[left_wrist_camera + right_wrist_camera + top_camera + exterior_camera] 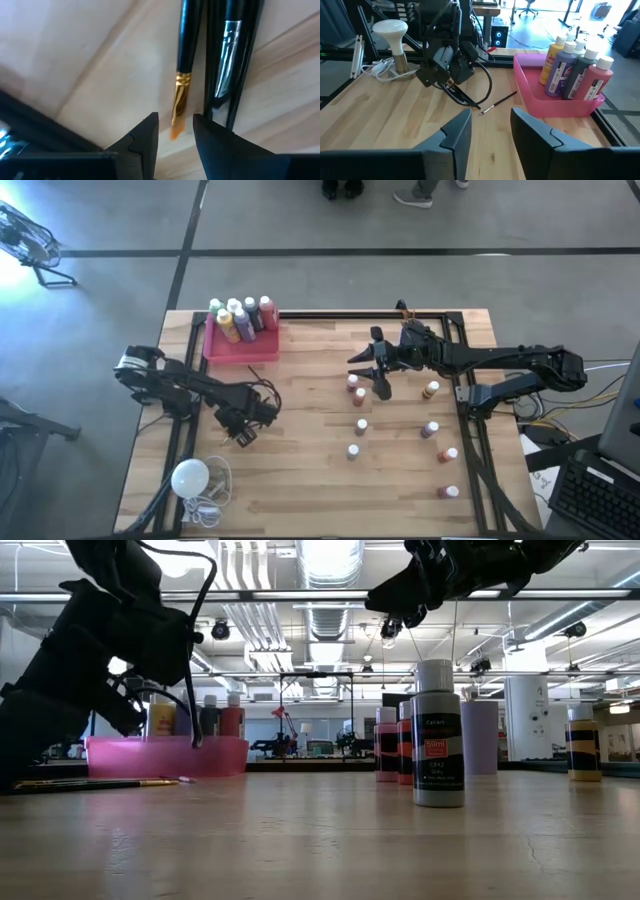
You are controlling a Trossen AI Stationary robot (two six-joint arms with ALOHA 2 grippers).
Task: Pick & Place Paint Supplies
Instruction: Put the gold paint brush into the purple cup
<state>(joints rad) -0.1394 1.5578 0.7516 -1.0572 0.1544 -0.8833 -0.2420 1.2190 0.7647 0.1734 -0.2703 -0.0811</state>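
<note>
Wooden desk (300, 470) seen from above, with 2 dark arms reaching in from either side. Pink tray (240, 345) at the far left of the desk, holding a cluster of larger white-capped paint bottles (240, 317) standing upright. 8 small white-capped paint bottles (357, 425) scattered upright across the right half of the desk, well apart from the tray. Thin dark paintbrushes (187, 65) lying flat on the wood near the desk's left side, 1 with a gold ferrule and orange bristles. Left gripper (175, 134) lowered right over these brushes, jaws parted, the orange bristle tip between the fingertips, nothing clamped. Right gripper (490, 125) raised above the desk near the middle, just beside the nearest small bottles, jaws apart and empty. White round bulb (190, 477) with its coiled cord (213, 495) at the near left corner of the desk.
</note>
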